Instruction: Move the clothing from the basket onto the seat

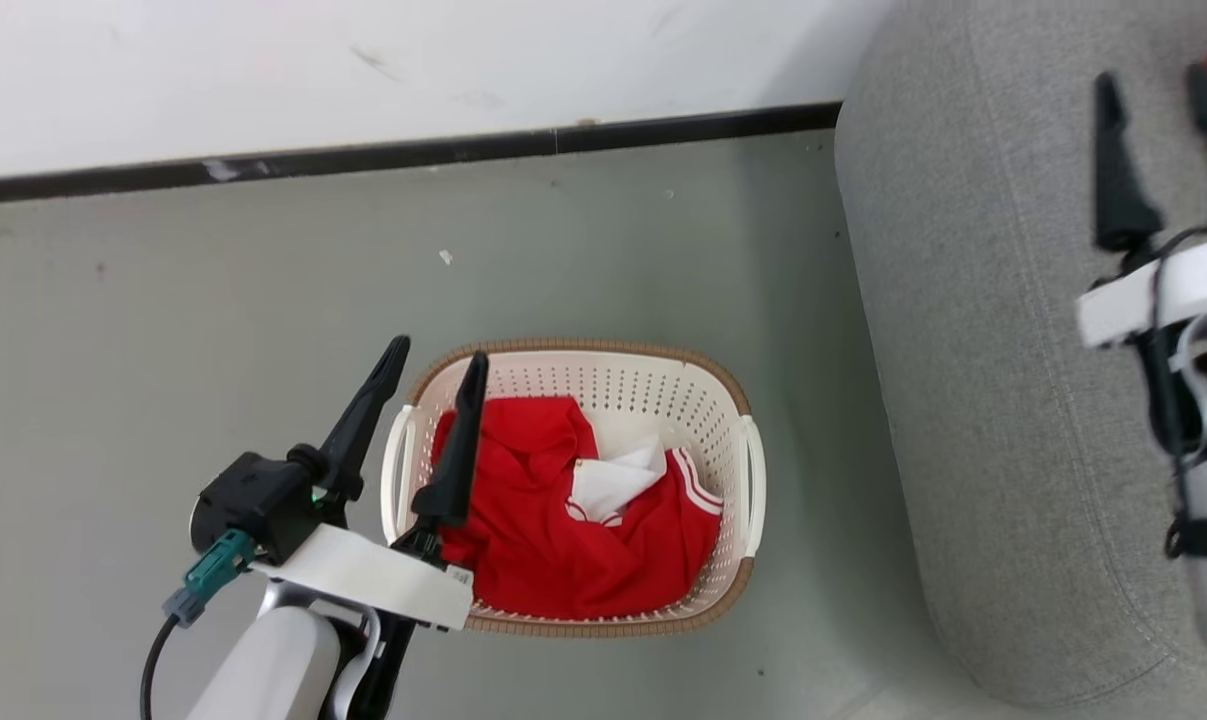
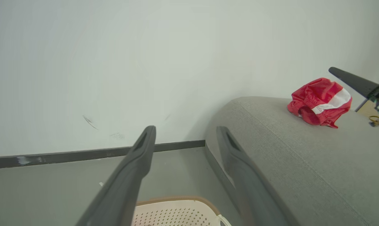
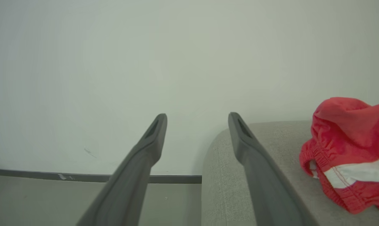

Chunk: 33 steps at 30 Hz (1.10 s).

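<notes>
Left claw (image 1: 438,355) and right claw (image 1: 1151,78) spread, empty; clothing (image 1: 553,540) in basket (image 1: 663,385).
Head view: left claw hangs over the basket's left rim, one finger above the crumpled red clothing; basket stands on the floor (image 1: 263,280) beside the seat (image 1: 983,400); right claw is above the seat. Left wrist view: fingers apart; a red-and-white bundle (image 2: 318,100) lies on the seat. Right wrist view: fingers apart, bundle just to their right, not touched.
</notes>
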Tool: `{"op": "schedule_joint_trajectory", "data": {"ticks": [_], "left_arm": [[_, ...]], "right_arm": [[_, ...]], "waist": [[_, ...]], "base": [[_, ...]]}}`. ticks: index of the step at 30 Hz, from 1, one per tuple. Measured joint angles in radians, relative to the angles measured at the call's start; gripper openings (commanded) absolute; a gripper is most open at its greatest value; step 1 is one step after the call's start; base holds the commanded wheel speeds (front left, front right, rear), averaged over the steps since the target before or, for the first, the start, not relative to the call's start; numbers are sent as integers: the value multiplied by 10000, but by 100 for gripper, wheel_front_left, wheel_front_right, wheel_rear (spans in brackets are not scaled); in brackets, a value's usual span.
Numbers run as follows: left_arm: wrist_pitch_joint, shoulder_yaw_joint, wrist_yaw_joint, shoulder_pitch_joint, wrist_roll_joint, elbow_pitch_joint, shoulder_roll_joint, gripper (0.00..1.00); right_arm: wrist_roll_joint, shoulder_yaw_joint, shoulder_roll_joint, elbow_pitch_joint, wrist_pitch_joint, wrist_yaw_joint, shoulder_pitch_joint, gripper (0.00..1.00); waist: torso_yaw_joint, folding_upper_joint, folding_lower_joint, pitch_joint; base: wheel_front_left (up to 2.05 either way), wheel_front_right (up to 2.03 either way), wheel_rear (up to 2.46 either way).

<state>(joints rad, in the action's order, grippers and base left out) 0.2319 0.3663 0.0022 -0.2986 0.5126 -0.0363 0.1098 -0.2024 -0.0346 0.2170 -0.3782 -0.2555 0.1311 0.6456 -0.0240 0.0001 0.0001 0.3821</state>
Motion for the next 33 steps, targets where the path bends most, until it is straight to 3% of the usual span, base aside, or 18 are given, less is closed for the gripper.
{"op": "schedule_joint_trajectory", "data": {"ticks": [16, 33], "left_arm": [[173, -988, 230, 1398, 324, -1191, 165, 100], [176, -1455, 213, 2649, 324, -1687, 125, 100]], "right_arm": [[656, 700, -1310, 775, 0, 6, -3329, 100], [1076, 393, -1551, 1143, 0, 6, -5424, 100]], "waist": [[93, -1, 0, -1811], [146, 0, -1, -3414]], "base": [[0, 0, 0], [0, 0, 0]]}}
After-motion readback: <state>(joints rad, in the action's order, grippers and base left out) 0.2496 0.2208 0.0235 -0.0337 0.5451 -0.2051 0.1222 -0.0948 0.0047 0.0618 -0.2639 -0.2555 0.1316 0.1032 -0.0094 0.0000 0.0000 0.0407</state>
